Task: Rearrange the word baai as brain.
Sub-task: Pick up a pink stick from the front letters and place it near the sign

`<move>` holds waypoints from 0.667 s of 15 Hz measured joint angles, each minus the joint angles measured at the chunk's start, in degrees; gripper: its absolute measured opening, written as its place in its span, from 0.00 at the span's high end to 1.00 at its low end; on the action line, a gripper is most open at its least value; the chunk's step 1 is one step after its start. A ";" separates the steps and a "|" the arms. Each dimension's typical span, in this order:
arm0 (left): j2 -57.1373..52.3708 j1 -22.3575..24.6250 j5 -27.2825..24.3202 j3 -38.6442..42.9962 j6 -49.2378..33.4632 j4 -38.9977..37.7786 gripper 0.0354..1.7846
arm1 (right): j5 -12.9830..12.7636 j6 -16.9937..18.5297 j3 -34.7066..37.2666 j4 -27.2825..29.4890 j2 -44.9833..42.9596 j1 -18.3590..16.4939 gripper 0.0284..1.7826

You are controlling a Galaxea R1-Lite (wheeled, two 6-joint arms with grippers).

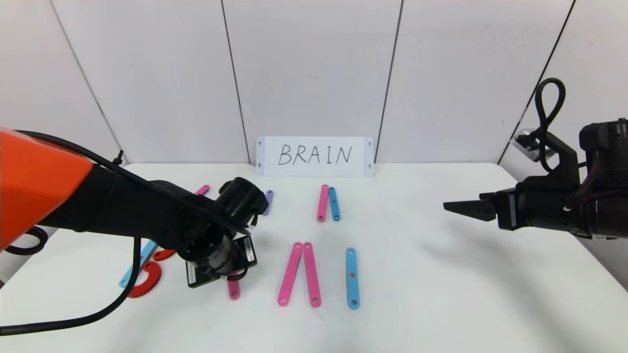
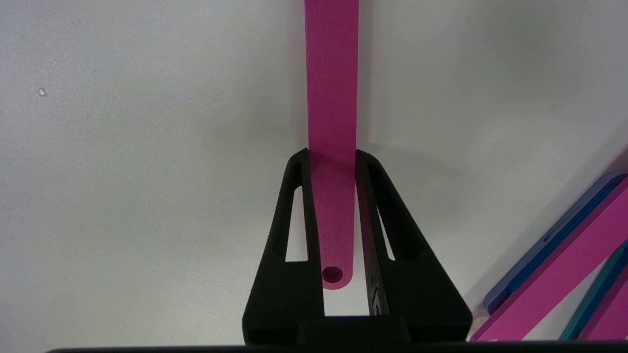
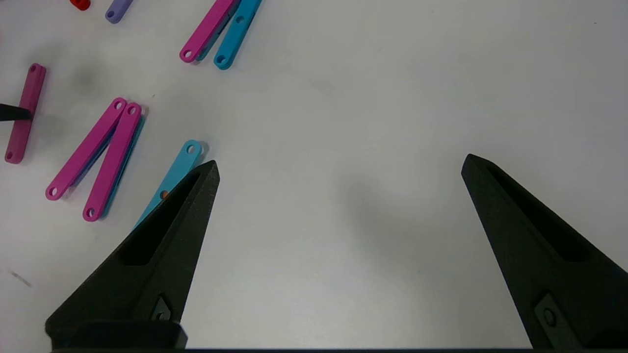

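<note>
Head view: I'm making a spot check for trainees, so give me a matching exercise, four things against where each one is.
Things:
1. white card
2. left gripper
3. right gripper
4. red C-shaped curve

Places or states:
A. hovering open over the table's right side
B. lying near the front left
C. standing against the back wall
D. closed on a pink bar

Pairs: 1-C, 2-D, 3-A, 4-B

- My left tool (image 2: 332,162) is black, and the bar (image 2: 332,98) between its fingers is pink.
- Just beside that tool lie red curves (image 1: 147,279) and a light-blue bar (image 1: 142,260).
- My right tool (image 3: 338,166) is black; the table (image 3: 368,98) under it is white.
- Nearest it lies a blue bar (image 3: 171,181).
</note>
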 joint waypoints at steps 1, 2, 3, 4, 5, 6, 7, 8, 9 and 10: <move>-0.24 0.00 -0.09 0.00 0.23 0.24 0.87 | 0.02 0.01 0.00 0.00 -0.06 0.00 0.03; -0.78 0.02 -0.30 0.00 0.69 0.49 0.87 | 0.07 0.09 0.00 0.00 -0.15 0.00 0.03; -1.40 0.00 -0.48 0.00 1.46 0.63 0.87 | 0.10 0.23 0.00 0.00 -0.30 0.00 0.03; -2.12 0.00 -0.59 -0.02 2.96 0.68 0.87 | 0.35 0.26 0.09 -0.01 -0.41 0.00 0.03; -2.89 0.04 -0.63 -0.09 5.11 0.57 0.87 | 0.73 0.28 0.20 -0.04 -0.50 0.00 0.03; -3.61 0.15 -0.96 -0.22 7.69 0.51 0.87 | 0.85 0.30 0.24 -0.04 -0.52 0.00 0.03; -4.24 0.45 -1.77 -0.41 10.73 0.35 0.87 | 0.88 0.28 0.24 -0.04 -0.55 0.00 0.03; -4.83 1.19 -3.43 -1.07 14.53 0.29 0.87 | 0.95 0.30 0.28 -0.06 -0.55 -0.02 0.03; -5.27 2.18 -5.55 -2.23 18.18 0.22 0.87 | 0.93 0.37 0.30 -0.06 -0.57 -0.05 0.03; -5.53 3.34 -8.00 -3.78 22.06 0.22 0.87 | 0.93 0.39 0.30 -0.09 -0.57 -0.10 0.03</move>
